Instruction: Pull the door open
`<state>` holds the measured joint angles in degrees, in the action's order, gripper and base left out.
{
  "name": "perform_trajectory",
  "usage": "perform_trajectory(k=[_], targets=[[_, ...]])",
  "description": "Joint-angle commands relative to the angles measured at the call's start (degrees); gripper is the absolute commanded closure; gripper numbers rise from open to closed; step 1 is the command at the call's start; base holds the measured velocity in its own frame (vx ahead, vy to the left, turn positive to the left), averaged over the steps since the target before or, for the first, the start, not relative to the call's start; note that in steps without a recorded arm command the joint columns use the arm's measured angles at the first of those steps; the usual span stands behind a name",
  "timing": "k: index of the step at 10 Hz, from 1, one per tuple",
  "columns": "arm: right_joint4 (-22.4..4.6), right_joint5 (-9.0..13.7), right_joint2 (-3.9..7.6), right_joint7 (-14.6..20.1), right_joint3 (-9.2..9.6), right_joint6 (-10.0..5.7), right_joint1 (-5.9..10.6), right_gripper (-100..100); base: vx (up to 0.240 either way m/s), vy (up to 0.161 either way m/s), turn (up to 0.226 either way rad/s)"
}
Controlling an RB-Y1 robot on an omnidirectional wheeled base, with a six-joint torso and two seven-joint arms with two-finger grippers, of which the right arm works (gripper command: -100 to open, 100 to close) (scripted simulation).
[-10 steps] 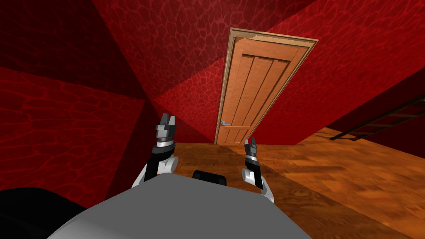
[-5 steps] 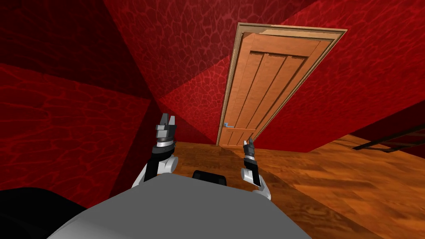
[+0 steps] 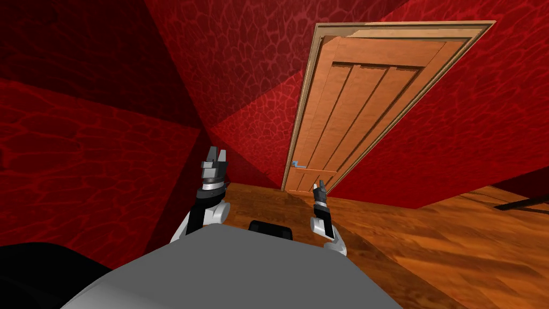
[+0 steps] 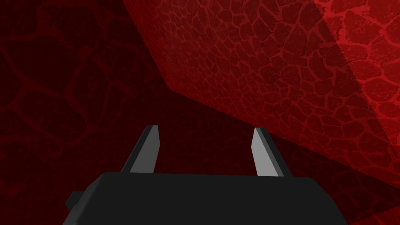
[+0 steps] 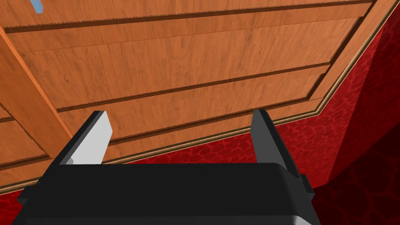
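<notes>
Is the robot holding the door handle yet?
No, the right gripper is open and empty, and the small blue handle sits apart from it on the wooden door.

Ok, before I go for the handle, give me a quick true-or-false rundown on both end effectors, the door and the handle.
1. The right end effector is open. True.
2. It grips the handle. False: it holds nothing, and the handle lies apart from it, off to one side.
3. The left end effector points at the door. False: it points at the red wall.
4. The door is wood-coloured with long panels. True.
5. The left end effector is shut. False: it is open.
</notes>
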<state>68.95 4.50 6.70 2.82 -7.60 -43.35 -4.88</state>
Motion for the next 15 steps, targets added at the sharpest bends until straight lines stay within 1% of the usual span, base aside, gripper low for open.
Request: perform_trajectory(k=[1, 5, 6, 11, 15], targets=[[-1.75, 0.01, -0.05, -0.05, -0.06, -0.13, 0.35, -100, 0.063, -0.018, 0.052], [-9.39, 0.27, 0.3, -0.13, -0.75, -0.96, 3.64, -100, 0.076, -0.027, 0.133], [-10.04, 0.27, 0.3, -0.13, -0.75, -0.96, 3.64, -100, 0.064, -0.026, 0.048], [-19.46, 0.57, 0.65, -0.21, -1.54, -1.9, 7.39, -100, 0.078, -0.031, 0.126], [-25.57, 0.78, 0.86, -0.27, -2.07, -2.53, 9.92, -100, 0.074, -0.032, 0.118]])
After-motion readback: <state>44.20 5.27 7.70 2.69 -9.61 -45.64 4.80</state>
